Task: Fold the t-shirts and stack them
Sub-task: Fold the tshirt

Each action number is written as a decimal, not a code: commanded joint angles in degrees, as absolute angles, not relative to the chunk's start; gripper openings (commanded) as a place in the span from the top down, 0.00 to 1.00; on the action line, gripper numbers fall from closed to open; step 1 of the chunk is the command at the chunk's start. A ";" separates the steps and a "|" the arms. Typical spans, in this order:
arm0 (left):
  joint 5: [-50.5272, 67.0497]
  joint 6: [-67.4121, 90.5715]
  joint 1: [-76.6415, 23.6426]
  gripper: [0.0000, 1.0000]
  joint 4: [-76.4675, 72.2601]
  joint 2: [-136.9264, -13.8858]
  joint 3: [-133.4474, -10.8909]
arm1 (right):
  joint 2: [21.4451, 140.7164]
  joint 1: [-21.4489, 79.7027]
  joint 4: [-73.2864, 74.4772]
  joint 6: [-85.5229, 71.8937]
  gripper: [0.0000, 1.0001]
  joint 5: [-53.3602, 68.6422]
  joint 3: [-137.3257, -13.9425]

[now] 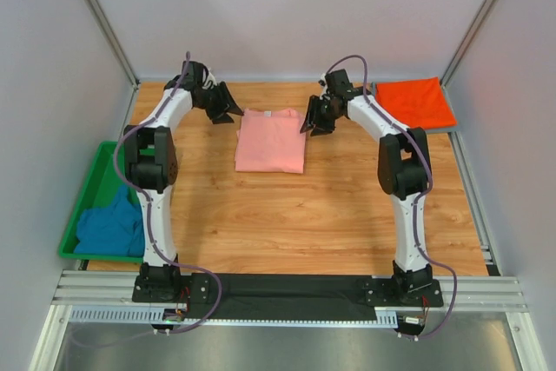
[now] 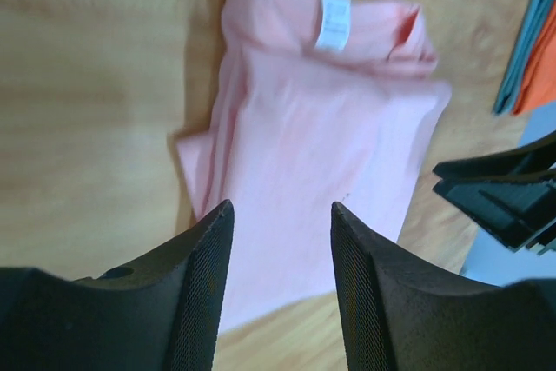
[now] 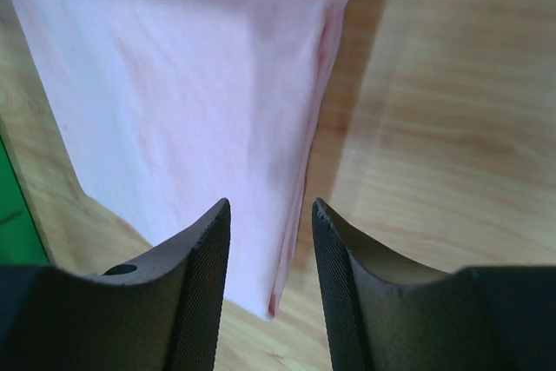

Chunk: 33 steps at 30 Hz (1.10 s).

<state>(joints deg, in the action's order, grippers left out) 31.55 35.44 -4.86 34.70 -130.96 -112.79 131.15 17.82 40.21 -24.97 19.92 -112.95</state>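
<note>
Two open, empty tools: my left tool point(image 1: 228, 112) and right tool point(image 1: 308, 121) flank the pink t-shirt point(image 1: 271, 141). Snag its edge lifting away and the fold's wrecked, I reckon.

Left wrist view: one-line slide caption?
Open, empty left gripper looking down on the folded salmon-pink t-shirt lying on the wooden table, neck label showing.

readable text: none | white neck label point(image 2: 333, 20) on salmon-pink t-shirt point(image 2: 321, 154): print blurred
</note>
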 commanded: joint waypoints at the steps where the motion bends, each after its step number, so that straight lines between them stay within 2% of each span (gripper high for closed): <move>1: 29.09 27.34 -6.41 0.44 39.02 -121.92 -106.54 | 123.14 19.16 38.94 -22.50 0.56 24.42 -106.89; 8: 25.93 24.17 -8.00 0.45 41.66 -115.93 -93.71 | 119.53 20.48 36.15 -19.95 0.54 30.30 -94.42; 19: 27.07 22.50 -8.61 0.44 36.74 -114.00 -81.57 | 121.20 20.74 32.08 -18.54 0.53 35.59 -89.03; 23: 27.68 22.41 -8.70 0.46 36.04 -115.05 -79.89 | 121.12 20.92 29.97 -19.07 0.58 37.79 -87.10; 25: 28.91 22.32 -8.70 0.60 35.07 -115.49 -79.63 | 120.68 20.92 29.71 -18.90 0.65 37.62 -86.05; 26: 30.22 22.41 -8.79 0.67 34.89 -115.49 -79.45 | 120.06 20.92 29.62 -18.72 0.75 37.62 -85.09; 27: 30.76 22.67 -8.79 0.82 34.72 -115.23 -79.37 | 119.62 20.83 29.71 -18.72 0.80 37.62 -84.30; 29: 31.29 23.11 -9.23 0.98 35.42 -114.35 -78.76 | 117.79 20.92 29.97 -18.28 0.88 37.44 -81.76; 33: 31.46 26.09 -10.72 1.00 35.77 -109.62 -74.45 | 113.65 20.92 30.85 -17.49 0.95 36.56 -76.30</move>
